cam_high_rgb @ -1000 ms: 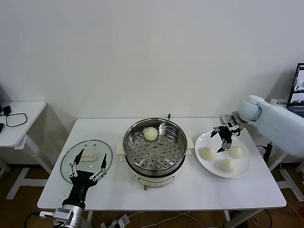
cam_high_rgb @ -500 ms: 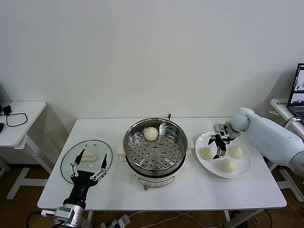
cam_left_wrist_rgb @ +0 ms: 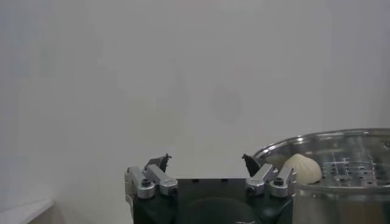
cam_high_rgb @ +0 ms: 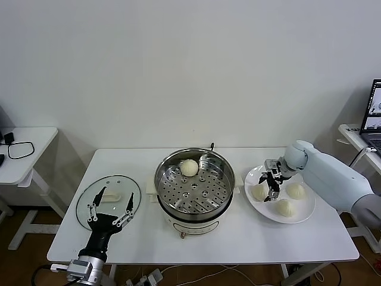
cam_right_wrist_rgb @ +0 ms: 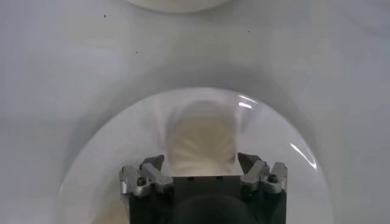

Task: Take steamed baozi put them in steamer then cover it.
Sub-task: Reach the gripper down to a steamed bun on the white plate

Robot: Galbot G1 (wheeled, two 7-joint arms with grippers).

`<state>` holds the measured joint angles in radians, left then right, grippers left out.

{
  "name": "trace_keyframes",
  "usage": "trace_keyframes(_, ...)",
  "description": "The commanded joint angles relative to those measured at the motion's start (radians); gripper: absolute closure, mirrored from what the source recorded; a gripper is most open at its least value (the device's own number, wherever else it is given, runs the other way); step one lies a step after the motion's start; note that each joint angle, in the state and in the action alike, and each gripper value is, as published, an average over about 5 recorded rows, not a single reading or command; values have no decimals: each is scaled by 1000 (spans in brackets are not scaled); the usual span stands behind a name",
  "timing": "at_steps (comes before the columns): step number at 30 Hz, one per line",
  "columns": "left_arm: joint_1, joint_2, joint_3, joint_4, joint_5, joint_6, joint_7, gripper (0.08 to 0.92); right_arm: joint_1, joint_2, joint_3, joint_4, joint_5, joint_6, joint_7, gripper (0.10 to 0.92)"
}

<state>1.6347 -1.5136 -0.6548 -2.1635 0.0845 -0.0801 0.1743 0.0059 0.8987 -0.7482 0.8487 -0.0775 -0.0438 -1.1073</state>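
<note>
Nearest the robot, the left claw (cam_high_rgb: 111,208) is held high over the front left corner of the white table (cam_high_rgb: 143,238), spread wide and holding nothing. Just beyond its fingertips the cover (cam_high_rgb: 108,199), a clear glass lid with a white handle, lies flat on the table.

In the middle of the table stands the steamer (cam_high_rgb: 193,187), a shiny steel pot on a cream base with its perforated tray showing, uncovered. One steamed baozi (cam_high_rgb: 189,167) sits on the tray toward the far rim; the left wrist view catches the same bun (cam_left_wrist_rgb: 301,168) inside the steel wall (cam_left_wrist_rgb: 341,143).

To the right of the pot lies a flat white plate (cam_high_rgb: 306,211) with three more buns on it. The right claw (cam_high_rgb: 272,183) is down over the plate's near-left part, wide apart and gripping nothing, with one bun (cam_high_rgb: 259,192) just beside its fingertips. In the right wrist view a pale bun (cam_right_wrist_rgb: 202,146) lies right ahead between the spread fingers (cam_right_wrist_rgb: 149,172). The other two buns sit apart from the claw, one toward the far right (cam_high_rgb: 296,190) and one nearer the front (cam_high_rgb: 284,207).

Farther off, a small white side table (cam_high_rgb: 27,146) stands to the left and a laptop (cam_high_rgb: 374,106) shows at the right edge, against a plain pale wall (cam_high_rgb: 190,65).
</note>
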Motion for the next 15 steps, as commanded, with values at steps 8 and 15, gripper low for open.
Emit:
trace_keyframes(8, -3, 1, -1, 2, 0, -1, -1, 177, -14, 8, 21, -10, -16, -1, -9, 303)
trace_keyframes(15, -4, 0, 1, -2, 0, 0, -3, 177, -6, -8, 20, 9, -7, -5, -16, 324)
